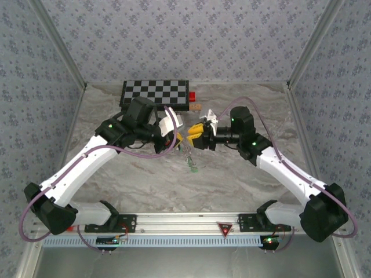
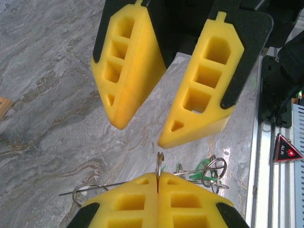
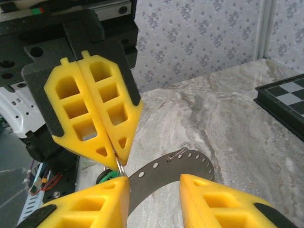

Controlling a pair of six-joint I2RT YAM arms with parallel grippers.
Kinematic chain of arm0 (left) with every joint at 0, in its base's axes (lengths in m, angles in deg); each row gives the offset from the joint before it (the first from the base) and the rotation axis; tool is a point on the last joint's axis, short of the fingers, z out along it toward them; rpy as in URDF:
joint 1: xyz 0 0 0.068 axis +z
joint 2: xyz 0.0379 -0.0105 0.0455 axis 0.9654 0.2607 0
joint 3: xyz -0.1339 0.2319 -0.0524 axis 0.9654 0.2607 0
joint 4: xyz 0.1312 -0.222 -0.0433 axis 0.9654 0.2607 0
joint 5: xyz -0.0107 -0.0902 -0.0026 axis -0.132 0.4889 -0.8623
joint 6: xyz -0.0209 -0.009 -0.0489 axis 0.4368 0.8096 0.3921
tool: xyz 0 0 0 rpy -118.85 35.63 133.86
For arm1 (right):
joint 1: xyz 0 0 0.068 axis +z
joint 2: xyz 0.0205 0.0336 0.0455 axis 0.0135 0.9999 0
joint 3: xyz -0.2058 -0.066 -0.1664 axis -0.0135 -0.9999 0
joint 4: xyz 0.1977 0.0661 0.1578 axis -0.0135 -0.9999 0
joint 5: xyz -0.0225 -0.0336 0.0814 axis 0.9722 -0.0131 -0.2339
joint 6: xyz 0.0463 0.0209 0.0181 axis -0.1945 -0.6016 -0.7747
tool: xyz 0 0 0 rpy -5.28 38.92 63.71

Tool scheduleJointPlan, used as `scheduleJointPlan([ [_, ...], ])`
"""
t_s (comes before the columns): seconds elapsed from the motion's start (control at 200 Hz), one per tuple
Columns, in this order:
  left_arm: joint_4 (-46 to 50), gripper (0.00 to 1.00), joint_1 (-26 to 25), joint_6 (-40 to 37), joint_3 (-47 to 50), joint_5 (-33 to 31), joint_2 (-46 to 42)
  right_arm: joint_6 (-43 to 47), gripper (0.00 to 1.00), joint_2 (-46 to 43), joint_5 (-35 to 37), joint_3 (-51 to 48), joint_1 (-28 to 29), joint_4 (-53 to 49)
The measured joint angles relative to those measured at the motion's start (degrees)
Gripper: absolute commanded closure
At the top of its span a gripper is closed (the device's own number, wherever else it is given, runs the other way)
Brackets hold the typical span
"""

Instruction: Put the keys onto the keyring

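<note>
two arms bent inward: left arm (image 1: 87, 156), jaws tight on the keyring (image 3: 156, 173); right arm (image 1: 290, 174), jaws apart

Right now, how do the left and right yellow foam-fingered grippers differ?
The left gripper is shut; the right gripper stands open. The left gripper pinches a thin metal loop at its tips; the right gripper grips nothing. Both are yellow-tipped and face each other closely.
</note>
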State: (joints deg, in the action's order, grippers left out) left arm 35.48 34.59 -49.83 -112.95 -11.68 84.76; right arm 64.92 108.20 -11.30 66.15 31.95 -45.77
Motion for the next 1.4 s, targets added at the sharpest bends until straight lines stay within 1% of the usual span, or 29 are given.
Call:
scheduleJointPlan([
  [0.485, 0.0, 1.00, 0.0, 0.0, 0.0, 0.1, 0.0, 1.0, 0.66, 1.8, -2.4, 1.1, 1.6, -1.1],
  [0.57, 0.0, 1.00, 0.0, 0.0, 0.0, 0.1, 0.0, 1.4, 0.69, 1.9, -2.6, 1.2, 2.0, -1.3],
  [0.65, 0.0, 1.00, 0.0, 0.0, 0.0, 0.2, 0.0, 1.8, 0.74, 2.1, -2.6, 1.2, 2.4, -1.4],
  [0.82, 0.0, 1.00, 0.0, 0.0, 0.0, 0.2, 0.0, 2.1, 0.77, 2.9, -2.9, 1.8, 2.8, -1.8],
  [0.955, 0.0, 1.00, 0.0, 0.0, 0.0, 0.2, 0.1, 2.6, 0.90, 3.0, -3.2, 1.8, 3.1, -2.2],
  [1.034, 0.2, 1.00, 0.0, 0.0, 0.0, 0.1, 0.2, 2.6, 0.95, 3.0, -3.2, 1.9, 3.1, -2.8],
  [1.074, 0.2, 1.00, 0.0, -0.2, 0.0, 0.0, 0.2, 2.8, 1.00, 3.0, -3.3, 1.9, 3.1, -3.1],
  [1.399, 0.4, 1.00, 0.0, -0.2, 0.0, 0.0, 0.3, 2.9, 1.00, 2.9, -3.1, 1.9, 3.1, -3.5],
])
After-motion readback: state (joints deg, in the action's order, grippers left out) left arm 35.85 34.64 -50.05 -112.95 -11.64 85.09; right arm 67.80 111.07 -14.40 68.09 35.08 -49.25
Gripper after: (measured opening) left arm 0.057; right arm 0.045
